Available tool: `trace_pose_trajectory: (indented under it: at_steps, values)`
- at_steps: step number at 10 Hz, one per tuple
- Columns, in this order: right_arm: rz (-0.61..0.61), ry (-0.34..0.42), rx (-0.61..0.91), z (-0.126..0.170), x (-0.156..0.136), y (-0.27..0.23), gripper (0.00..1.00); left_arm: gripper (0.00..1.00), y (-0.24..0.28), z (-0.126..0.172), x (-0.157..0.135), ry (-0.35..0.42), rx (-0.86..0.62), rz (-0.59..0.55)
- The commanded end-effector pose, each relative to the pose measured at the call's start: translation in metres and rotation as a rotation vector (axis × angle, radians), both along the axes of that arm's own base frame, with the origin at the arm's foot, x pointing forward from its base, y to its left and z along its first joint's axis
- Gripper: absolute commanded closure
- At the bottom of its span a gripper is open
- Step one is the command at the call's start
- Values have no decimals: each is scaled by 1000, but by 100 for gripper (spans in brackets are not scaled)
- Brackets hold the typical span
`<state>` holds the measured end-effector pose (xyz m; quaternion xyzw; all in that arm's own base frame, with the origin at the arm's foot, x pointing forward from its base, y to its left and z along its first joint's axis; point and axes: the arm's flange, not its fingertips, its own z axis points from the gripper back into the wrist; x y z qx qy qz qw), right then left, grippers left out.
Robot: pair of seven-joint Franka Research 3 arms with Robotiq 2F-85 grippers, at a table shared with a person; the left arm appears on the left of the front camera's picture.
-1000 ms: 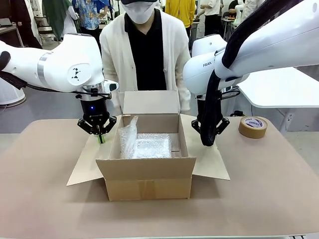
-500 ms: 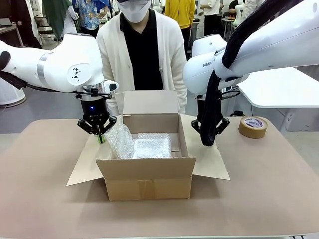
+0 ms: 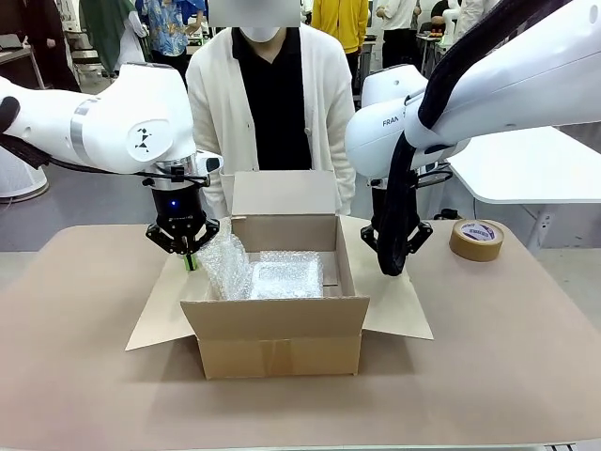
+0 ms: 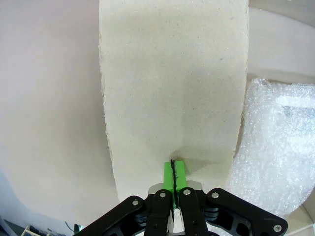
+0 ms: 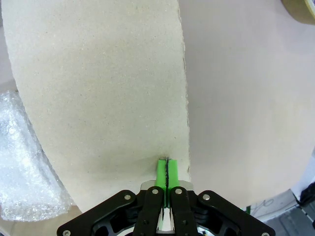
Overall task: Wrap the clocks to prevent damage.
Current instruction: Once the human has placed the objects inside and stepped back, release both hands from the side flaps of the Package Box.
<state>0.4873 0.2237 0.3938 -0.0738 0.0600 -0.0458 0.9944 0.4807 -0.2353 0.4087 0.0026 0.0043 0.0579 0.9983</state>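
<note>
Left end effector [image 3: 191, 260]: shut tight, green pads [image 4: 168, 174] pressed flat together, nothing between them. It hangs at centre-left of the front view, tips down.
Under the left end effector: the box's left flap [image 4: 172, 73], folded out flat; the tips sit right at its surface, and I cannot tell whether they touch it.
Right end effector [image 5: 166, 167]: also fully closed and empty-handed, pads [image 5: 161, 173] meeting in a thin dark line. In the front view a black cable sleeve [image 3: 394, 211] hangs across it at centre-right.
Under the right end effector: the right flap [image 5: 98, 83], spread out onto the table [image 3: 84, 376]; the tips point at the flap's edge, contact unclear.
Cardboard box [image 3: 277, 334]: open, dead centre of the front view, back flap standing up, side flaps out.
Bubble-wrapped bundle [image 3: 272, 274]: lying inside the box, a loose end of wrap sticking up at its left side. It lies between the two end effectors, apart from both.
From the left wrist view: the wrap shows at the right edge, beyond the flap.
From the right wrist view: the wrap sits in the lower left corner.
Tape roll [image 3: 476, 240]: flat on the table at the right, well apart from the box.
Person [image 3: 272, 103]: standing behind the box at top centre, white cardigan, hands out of sight.
</note>
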Motion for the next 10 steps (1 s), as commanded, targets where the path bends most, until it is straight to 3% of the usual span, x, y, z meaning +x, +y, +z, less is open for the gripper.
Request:
trace_pose_trajectory:
  at_steps: [1,7,10]
  values:
    - [0,-7,3,0,-1,-1,99,100,0,-1,0,0,0,0]
    - [0,0,0,0,0,0,99,100,0,0,0,0,0,0]
    - [-13,27,31,-4,9,-5,99,100,2,-2,5,44,-13,-56]
